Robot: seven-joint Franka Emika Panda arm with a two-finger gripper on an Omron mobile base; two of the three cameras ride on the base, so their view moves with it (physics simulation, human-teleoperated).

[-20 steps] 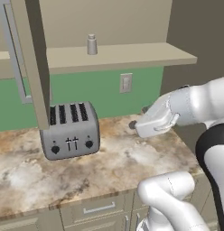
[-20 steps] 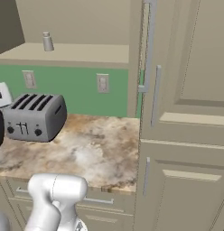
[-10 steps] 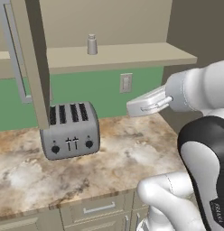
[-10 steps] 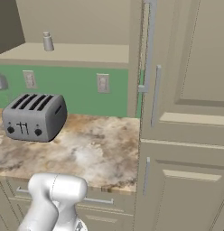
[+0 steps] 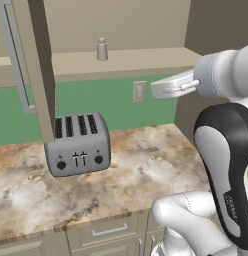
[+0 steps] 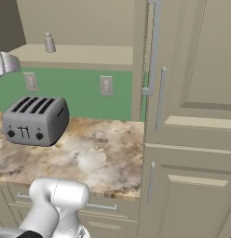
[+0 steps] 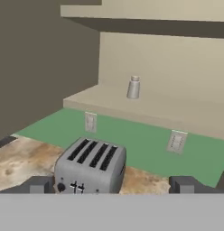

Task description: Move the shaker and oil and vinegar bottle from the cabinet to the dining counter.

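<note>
Up high, our cabinet [image 5: 121, 62] with its door swung open, marbled worktop [image 5: 96, 185] below carrying a toaster [image 5: 78, 143] near its back edge, shaker [image 5: 101, 49] upright mid-shelf, our gripper [image 7: 111, 185] spread wide, empty, well short of it.

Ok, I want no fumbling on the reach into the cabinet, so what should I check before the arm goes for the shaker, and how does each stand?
1. Shaker upright on the cabinet shelf: ok.
2. Cabinet door open: ok.
3. Claw open and empty: ok.
4. Shaker in line with the claw: not ok, it sits higher and far off.
5. Toaster below the path: ok.
6. Oil and vinegar bottle located: cannot tell.
</note>
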